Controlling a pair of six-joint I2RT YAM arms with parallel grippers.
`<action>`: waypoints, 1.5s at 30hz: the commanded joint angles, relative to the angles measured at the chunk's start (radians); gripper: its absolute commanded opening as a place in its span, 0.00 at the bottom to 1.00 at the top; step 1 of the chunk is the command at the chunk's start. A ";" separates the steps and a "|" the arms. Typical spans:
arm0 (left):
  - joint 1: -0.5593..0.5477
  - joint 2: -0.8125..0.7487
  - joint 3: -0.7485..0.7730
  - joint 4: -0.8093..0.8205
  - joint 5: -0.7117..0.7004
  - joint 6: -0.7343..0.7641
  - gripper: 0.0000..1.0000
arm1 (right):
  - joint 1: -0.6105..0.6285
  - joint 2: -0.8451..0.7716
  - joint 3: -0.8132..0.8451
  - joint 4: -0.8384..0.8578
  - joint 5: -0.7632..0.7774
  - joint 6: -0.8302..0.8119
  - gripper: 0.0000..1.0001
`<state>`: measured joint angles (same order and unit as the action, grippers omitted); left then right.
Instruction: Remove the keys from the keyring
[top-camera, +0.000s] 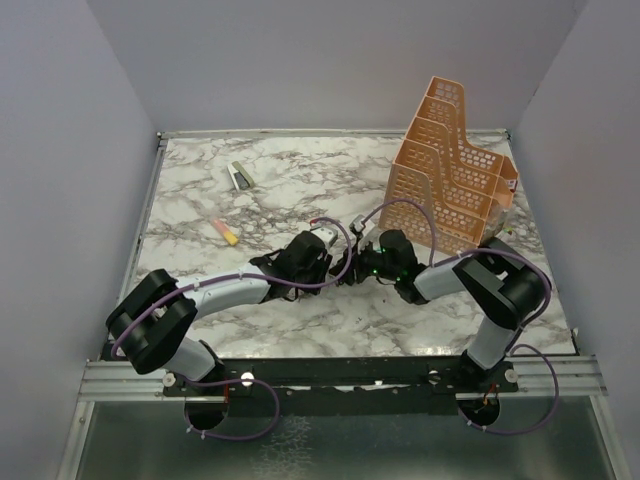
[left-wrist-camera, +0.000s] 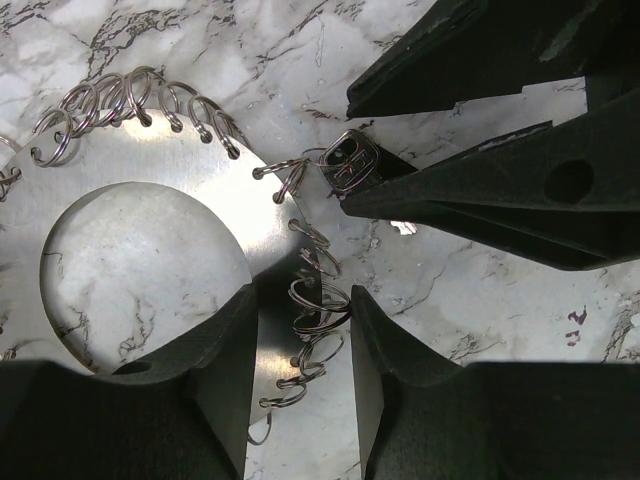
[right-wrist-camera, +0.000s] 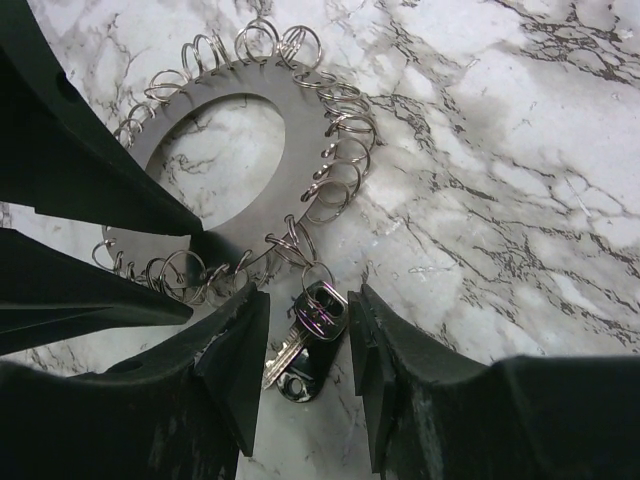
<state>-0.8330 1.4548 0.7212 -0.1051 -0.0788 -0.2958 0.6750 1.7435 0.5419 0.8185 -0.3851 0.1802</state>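
The keyring (right-wrist-camera: 290, 150) is a flat dark-grey metal ring lying on the marble, its rim strung with many small wire split rings (right-wrist-camera: 340, 160). One silvery key (right-wrist-camera: 322, 310) with a dark head hangs from a split ring at its near edge, over a black tab (right-wrist-camera: 305, 380). My right gripper (right-wrist-camera: 308, 300) stands open astride that key, with neither pad touching it. My left gripper (left-wrist-camera: 302, 295) is closed on the keyring's rim (left-wrist-camera: 200, 190), split rings between its fingers. In the left wrist view the key (left-wrist-camera: 350, 160) sits between the right gripper's fingers (left-wrist-camera: 480, 190). From above, both grippers (top-camera: 340, 262) hide the ring.
An orange tiered file rack (top-camera: 450, 170) stands at the back right, close behind the right arm. A yellow and pink marker (top-camera: 227, 232) and a small dark clip-like object (top-camera: 240, 176) lie at the back left. Grey walls enclose the table.
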 joint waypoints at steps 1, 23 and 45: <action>0.005 -0.028 -0.020 0.020 0.039 -0.019 0.19 | 0.015 0.042 0.010 0.062 -0.024 -0.052 0.45; 0.010 -0.077 -0.057 0.053 0.000 -0.018 0.19 | 0.036 0.000 -0.020 0.065 0.087 -0.103 0.00; 0.008 -0.613 -0.305 0.395 -0.126 -0.027 0.64 | 0.187 -0.327 0.338 -0.830 0.295 -0.225 0.00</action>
<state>-0.8257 0.9062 0.4107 0.2173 -0.1596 -0.2977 0.8623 1.4925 0.7692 0.2249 -0.1448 -0.0219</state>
